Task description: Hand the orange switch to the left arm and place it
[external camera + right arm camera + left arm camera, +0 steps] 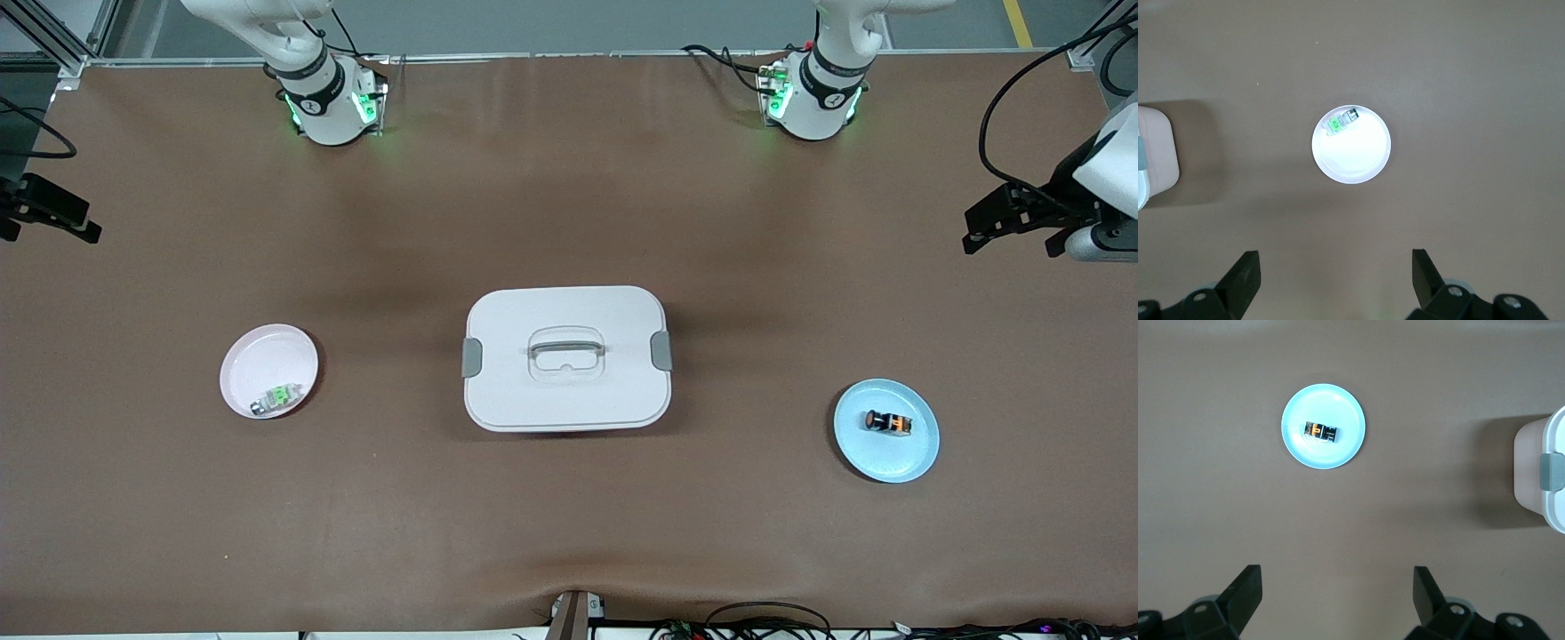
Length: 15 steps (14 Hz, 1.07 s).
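Observation:
The orange switch (888, 422), tiny and black with an orange end, lies on a round blue plate (916, 453) toward the left arm's end of the table. In the left wrist view the switch (1321, 431) sits in that plate (1338, 457). The white box (567, 358) with grey latches stands mid-table. My left gripper (1013, 242) hangs open over bare table at the left arm's end, empty (1337, 580). At the right arm's end my right gripper (49, 233) also hangs open over bare table, with nothing in it (1335, 261).
A pink plate (267, 356) toward the right arm's end holds a small green-and-silver component (276, 397), also visible in the right wrist view (1343, 121). Both wrist views catch an end of the box (1538, 480) (1155, 153). Cables lie along the table's near edge.

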### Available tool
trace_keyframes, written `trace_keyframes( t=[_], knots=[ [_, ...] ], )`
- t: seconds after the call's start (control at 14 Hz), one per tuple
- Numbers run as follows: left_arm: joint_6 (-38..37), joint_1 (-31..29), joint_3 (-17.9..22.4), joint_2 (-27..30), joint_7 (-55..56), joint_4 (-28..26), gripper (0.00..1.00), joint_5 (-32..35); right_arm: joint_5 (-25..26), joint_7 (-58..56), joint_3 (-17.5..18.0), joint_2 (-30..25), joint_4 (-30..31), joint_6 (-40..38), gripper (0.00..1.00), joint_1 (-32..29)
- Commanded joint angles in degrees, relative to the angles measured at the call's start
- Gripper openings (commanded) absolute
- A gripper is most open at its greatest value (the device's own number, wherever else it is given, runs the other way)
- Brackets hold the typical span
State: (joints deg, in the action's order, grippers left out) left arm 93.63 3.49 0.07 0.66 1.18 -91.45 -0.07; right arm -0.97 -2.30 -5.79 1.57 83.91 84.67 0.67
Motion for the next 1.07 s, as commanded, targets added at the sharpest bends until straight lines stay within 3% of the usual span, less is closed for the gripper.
trace_keyframes(
  t=[0.0,1.0],
  knots=[
    [-1.3,0.4,0.2,-1.1,4.3,1.6,1.0,-0.6,-0.7,0.2,0.2,-1.3,1.4,0.6,1.0,-0.4],
    [-1.8,0.2,0.2,-1.2,3.6,1.8,1.0,-0.5,-1.6,1.0,0.3,-1.4,1.4,0.9,1.0,-0.1]
  ],
)
